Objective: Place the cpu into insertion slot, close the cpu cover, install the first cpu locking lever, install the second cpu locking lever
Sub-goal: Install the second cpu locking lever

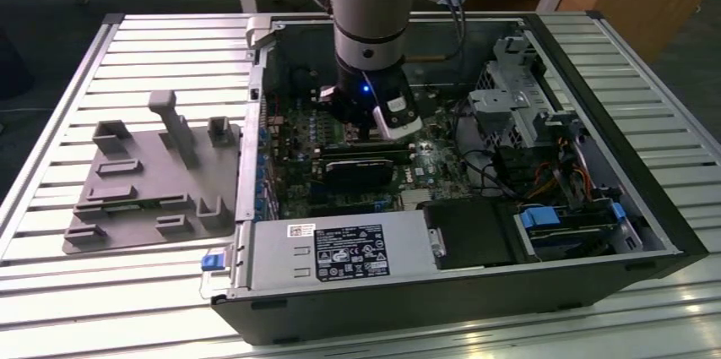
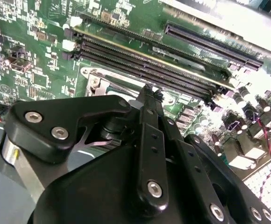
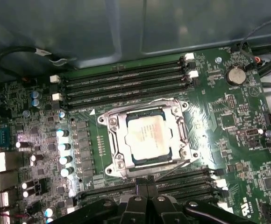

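Note:
The cpu (image 3: 145,134), a pale silver square, lies flat in the insertion slot, whose black rim (image 3: 133,161) peeks out around it. The cpu cover (image 3: 113,122), a silver windowed frame, lies down over the chip's edges. A thin lever wire (image 3: 182,169) runs along the socket side nearest the fingers. My gripper (image 3: 147,187) hovers just off that side with its black fingers pressed together and nothing between them. In the second wrist view the gripper (image 2: 148,93) tapers to a point above the socket frame (image 2: 94,80). In the exterior view the gripper (image 1: 380,133) reaches down into the open computer case.
Memory slots (image 3: 126,81) run along both sides of the socket. A black graphics card (image 1: 358,175) sits just in front of the gripper, the power supply (image 1: 338,253) nearer still. Drive cages (image 1: 507,106) and cables fill the case's right. A grey fixture tray (image 1: 147,190) lies outside on the left.

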Robot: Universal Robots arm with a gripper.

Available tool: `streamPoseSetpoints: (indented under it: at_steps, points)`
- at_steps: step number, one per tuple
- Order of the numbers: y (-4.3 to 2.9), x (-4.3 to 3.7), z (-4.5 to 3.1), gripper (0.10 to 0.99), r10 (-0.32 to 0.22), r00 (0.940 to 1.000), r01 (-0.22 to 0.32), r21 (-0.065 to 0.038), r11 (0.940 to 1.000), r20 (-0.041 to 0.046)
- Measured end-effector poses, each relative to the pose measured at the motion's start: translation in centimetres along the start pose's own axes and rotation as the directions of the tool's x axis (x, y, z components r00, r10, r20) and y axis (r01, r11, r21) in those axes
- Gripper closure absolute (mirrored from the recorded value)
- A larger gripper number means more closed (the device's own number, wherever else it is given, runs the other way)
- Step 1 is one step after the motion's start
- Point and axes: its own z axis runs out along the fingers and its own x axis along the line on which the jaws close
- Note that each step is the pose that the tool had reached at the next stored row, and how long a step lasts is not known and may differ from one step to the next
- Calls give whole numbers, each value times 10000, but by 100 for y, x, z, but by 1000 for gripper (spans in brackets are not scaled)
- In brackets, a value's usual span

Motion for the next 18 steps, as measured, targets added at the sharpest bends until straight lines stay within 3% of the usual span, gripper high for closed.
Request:
streamPoseSetpoints:
  at_steps: [12, 18]
  points:
    - [-65, 59, 71, 984, 24, 10000, -26, -293, 9996, -56]
    - [-96, 91, 95, 984, 40, 9999, -48, -629, 9980, -121]
